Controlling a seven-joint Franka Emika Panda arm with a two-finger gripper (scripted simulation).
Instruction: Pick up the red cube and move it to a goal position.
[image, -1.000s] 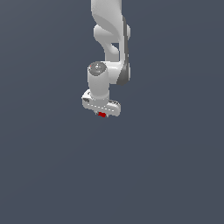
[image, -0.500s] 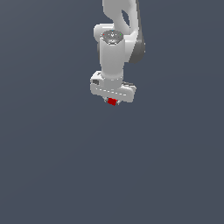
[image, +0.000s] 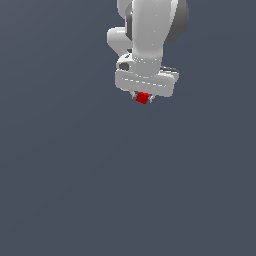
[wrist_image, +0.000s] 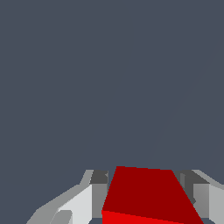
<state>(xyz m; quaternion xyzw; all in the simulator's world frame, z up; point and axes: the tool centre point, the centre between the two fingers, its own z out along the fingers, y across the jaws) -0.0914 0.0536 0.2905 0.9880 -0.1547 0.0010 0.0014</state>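
The tiny bright red, plain-faced cube (image: 142, 98) sits clamped between the two fingers of the white robot gripper (image: 143, 98), which hangs in the upper part of the exterior view, somewhat toward the exterior view's right. In the wrist view the red cube (wrist_image: 148, 194) fills the gap between the light grey fingers (wrist_image: 83, 203), with a finger pressed against each of its side faces, so the jaws are closed on it rather than standing apart. Nearly the whole cube shows beneath the gripper's broad white body in the exterior view, turned slightly so that one corner points down. Above the gripper the glossy white and dark grey arm (image: 150, 30) runs up out of the picture's top edge. All around and below lies a plain, flat, dark blue-grey surface (image: 75, 190), unbroken out to every edge in both views. Whether the cube is lifted clear of that surface cannot be told, since no shadow or contact line shows.
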